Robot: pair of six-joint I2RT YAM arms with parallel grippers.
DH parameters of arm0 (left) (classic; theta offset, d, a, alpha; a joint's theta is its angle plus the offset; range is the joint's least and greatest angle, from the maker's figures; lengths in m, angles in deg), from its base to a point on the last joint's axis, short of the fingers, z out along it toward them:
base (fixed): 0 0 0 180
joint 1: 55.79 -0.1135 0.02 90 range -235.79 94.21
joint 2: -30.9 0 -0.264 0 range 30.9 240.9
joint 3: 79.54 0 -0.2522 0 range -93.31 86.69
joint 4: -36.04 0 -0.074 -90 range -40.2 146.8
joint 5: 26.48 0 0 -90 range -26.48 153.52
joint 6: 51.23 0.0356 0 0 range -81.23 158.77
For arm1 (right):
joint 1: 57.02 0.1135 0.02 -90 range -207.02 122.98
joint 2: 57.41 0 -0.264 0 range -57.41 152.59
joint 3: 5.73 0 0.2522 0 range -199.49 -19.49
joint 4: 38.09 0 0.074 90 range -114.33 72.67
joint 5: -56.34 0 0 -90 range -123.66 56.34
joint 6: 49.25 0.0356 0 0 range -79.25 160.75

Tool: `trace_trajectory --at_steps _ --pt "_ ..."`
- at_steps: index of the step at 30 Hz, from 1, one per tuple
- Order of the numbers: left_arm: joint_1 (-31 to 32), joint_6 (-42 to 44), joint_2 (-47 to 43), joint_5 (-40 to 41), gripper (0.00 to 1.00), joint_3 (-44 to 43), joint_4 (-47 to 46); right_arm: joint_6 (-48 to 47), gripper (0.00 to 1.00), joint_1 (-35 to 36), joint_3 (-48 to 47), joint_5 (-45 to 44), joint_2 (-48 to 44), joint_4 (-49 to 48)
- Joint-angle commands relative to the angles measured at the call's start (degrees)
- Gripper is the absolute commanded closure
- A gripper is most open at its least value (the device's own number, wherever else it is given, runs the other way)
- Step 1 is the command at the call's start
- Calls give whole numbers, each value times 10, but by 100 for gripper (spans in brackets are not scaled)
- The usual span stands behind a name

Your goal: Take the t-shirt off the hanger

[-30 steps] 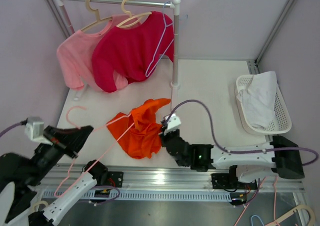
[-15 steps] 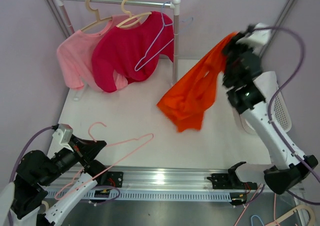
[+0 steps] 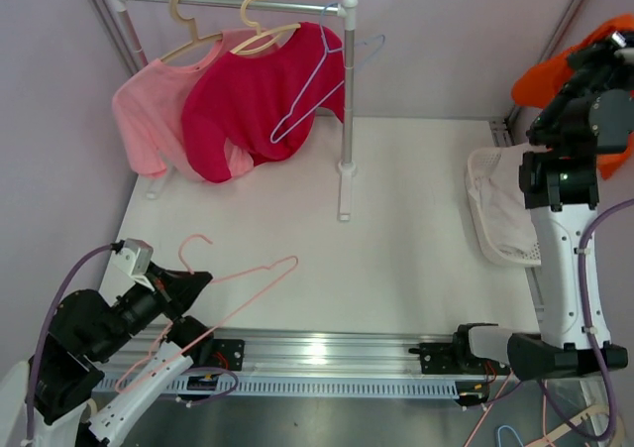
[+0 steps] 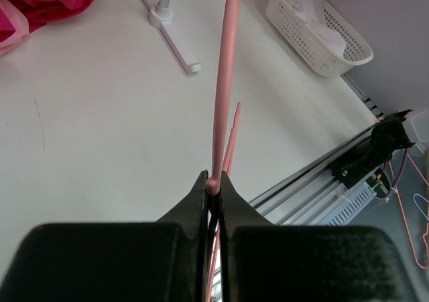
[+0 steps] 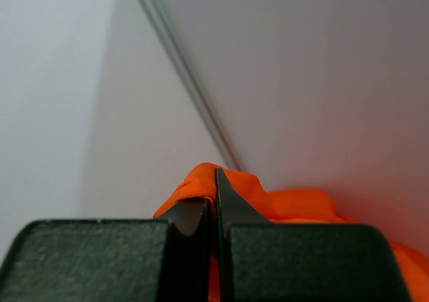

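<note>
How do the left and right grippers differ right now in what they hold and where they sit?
The left gripper is shut on the bare pink hanger; the right gripper is shut on the orange t-shirt. The left gripper sits well above the near-left corner of the table; the right gripper is raised high at the far right. Both are shut, each holding something.
</note>
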Motion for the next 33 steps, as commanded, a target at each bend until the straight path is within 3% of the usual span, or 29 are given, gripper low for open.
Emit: trace_trajectory --at_steps 1,3,4,10,11,12,13,14,18,25,30,33 --pt "-3 4 22 29 99 6 -37 95 100 -35 125 -70 -39 48" --pt "-3 -1 36 41 100 7 -43 151 100 -67 170 -149 -53 126" --pt "-3 0 65 49 99 -1 -35 232 100 -78 190 -155 -56 170" --pt "-3 11 129 65 100 -37 -38 395 100 -149 288 -52 -18 330" --pt "-3 9 133 66 100 -41 -42 434 91 -159 291 -38 -8 347" --pt "-3 8 138 65 99 -43 -49 446 74 -177 287 -5 5 385" --pt "-3 4 142 64 99 -44 -53 463 20 -184 281 4 26 403" --pt "-3 3 154 65 100 -45 -56 464 1 -188 272 12 34 418" --pt "-3 2 195 81 100 -58 -81 389 0 -172 271 34 10 344" --pt "-18 3 304 107 99 -94 -107 197 1 -48 178 -99 -41 303" --pt "-91 19 386 88 99 -180 -120 245 1 -6 200 19 -99 360" --pt "-105 60 441 88 99 -224 -139 265 1 42 284 22 -158 341"
